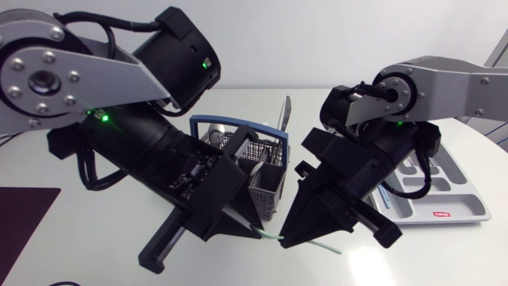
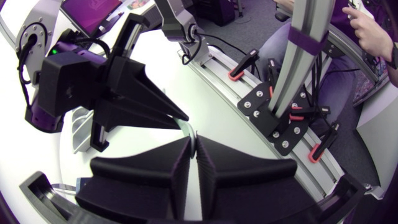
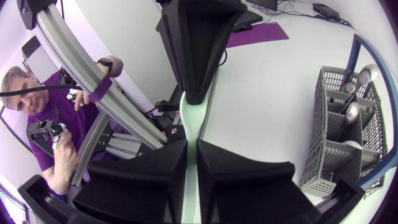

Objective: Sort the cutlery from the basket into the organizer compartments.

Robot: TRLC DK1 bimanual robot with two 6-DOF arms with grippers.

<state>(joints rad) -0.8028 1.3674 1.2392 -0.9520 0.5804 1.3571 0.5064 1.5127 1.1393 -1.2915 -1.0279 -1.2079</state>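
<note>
With the left jaws and right jaws both clenched on the pale green utensil (image 3: 190, 121) just beside the basket (image 1: 266, 189) (a handover, I'd guess), an early release could drop it onto the surface (image 1: 103, 238).

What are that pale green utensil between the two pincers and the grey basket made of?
Pale green slim utensil: probably plastic, matte, one even colour throughout. Grey mesh basket: looks like moulded plastic in an open grid; its blue handle seems plastic.
</note>
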